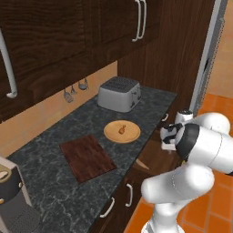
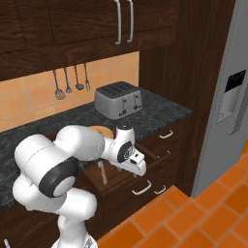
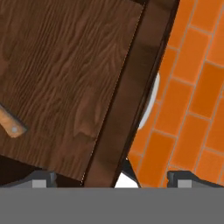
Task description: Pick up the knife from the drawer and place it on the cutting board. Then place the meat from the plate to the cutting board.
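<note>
Over drawer: pincer [image 3: 111,177] above open drawer [image 3: 65,83], straddling its front edge; jaws wide apart, nothing held.
Knife: in drawer; tan handle [image 3: 11,124] seen at left of hand view, well apart from tips.
Table [image 1: 150,102]: cutting board [image 1: 86,157] bare; plate [image 1: 122,132] just beside it w/ meat [image 1: 121,129] on it.
Toaster [image 1: 119,93]: behind plate.

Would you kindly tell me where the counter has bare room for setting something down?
The cutting board is bare. Open counter lies between it and the toaster, and more lies nearer the camera beside the coffee machine. It is tighter around the plate, which holds the meat.
</note>
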